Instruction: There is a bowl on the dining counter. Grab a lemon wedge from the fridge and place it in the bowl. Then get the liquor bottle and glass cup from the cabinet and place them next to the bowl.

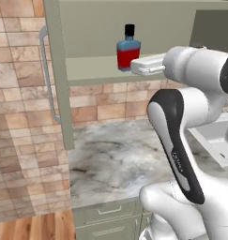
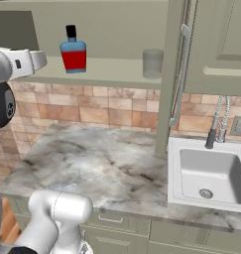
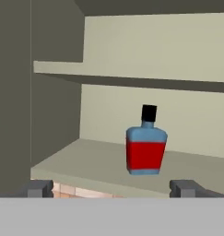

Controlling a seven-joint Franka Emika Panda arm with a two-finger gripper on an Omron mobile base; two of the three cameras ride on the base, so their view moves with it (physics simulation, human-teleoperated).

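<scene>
The liquor bottle [image 1: 128, 52] [image 2: 73, 52] [image 3: 146, 150], red below, light blue above with a black cap, stands upright on the lower shelf [image 3: 85, 161] of the open cabinet. To its right on the same shelf stands the clear glass cup [image 2: 152, 63]. My gripper [image 3: 112, 189] is open, its fingertips [image 3: 39, 188] wide apart just in front of the shelf edge. It faces the bottle from a short way off and touches nothing. The white hand [image 1: 148, 64] reaches toward the bottle from the right. The bowl, lemon wedge, fridge and dining counter are out of view.
Open cabinet doors with bar handles [image 1: 46, 75] [image 2: 180, 74] flank the shelf. A second shelf [image 3: 132, 80] runs above the bottle. Below lies a marble worktop [image 2: 92, 163], with a white sink [image 2: 211, 173] and faucet [image 2: 218, 124] to the right. A brick wall [image 1: 17, 117] stands at left.
</scene>
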